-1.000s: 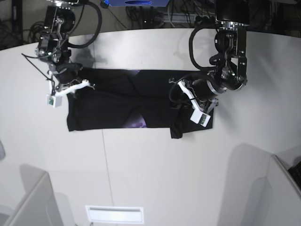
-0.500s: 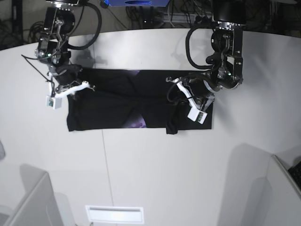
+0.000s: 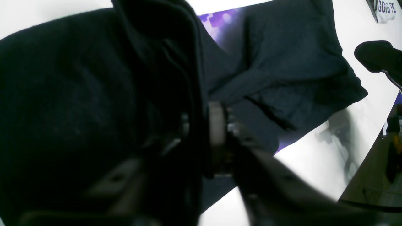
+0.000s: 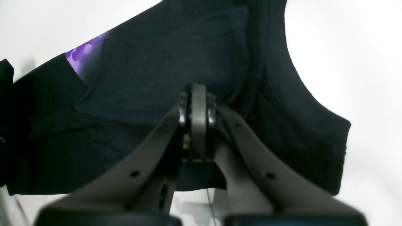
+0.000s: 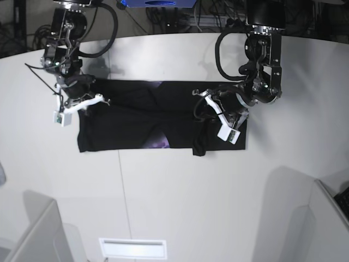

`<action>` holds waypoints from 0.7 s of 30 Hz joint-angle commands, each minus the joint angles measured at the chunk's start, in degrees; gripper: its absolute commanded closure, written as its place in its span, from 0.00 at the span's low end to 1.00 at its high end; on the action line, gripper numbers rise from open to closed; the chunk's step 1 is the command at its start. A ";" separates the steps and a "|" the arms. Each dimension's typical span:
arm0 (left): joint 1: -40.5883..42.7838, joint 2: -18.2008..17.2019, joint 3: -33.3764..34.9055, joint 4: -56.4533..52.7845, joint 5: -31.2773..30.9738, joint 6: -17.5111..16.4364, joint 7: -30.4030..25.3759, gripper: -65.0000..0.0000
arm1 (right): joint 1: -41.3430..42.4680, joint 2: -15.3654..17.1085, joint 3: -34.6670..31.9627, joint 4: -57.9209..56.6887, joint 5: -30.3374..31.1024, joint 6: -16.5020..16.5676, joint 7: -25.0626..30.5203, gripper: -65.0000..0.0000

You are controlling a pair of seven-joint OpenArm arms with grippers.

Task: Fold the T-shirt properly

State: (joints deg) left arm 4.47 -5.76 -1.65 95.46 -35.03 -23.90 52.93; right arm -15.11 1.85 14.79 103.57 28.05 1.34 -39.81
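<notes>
The black T-shirt (image 5: 131,117) lies on the white table as a wide flat band, with a bit of purple print (image 5: 160,143) showing at its front edge. My left gripper (image 5: 200,111) is low over the shirt's right part. In the left wrist view its jaws (image 3: 201,125) stand a little apart, and a raised fold of the T-shirt (image 3: 282,47) sits between them. My right gripper (image 5: 98,100) rests at the shirt's left end. Its pads (image 4: 198,106) meet, shut, tips against the T-shirt (image 4: 141,62); I see no cloth between them.
Bare white table (image 5: 180,207) stretches in front of the shirt. Grey partitions stand at the front left (image 5: 38,234) and front right (image 5: 305,218). A white slot (image 5: 132,248) sits near the front edge. Cables and a blue box (image 5: 158,3) lie behind the table.
My left gripper has carried its fold leftward and its jaws have parted slightly; the shirt's front right corner has stayed in place. The right arm has stayed still.
</notes>
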 commanded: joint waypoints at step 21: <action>-6.10 1.67 9.52 -1.35 -1.59 -0.14 -1.28 0.27 | 1.36 0.31 0.29 1.44 0.47 0.28 1.44 1.00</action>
State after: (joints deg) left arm -0.78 -3.75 8.49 92.44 -35.64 -23.92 53.06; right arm -14.48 1.87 14.81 103.66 27.99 1.34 -39.77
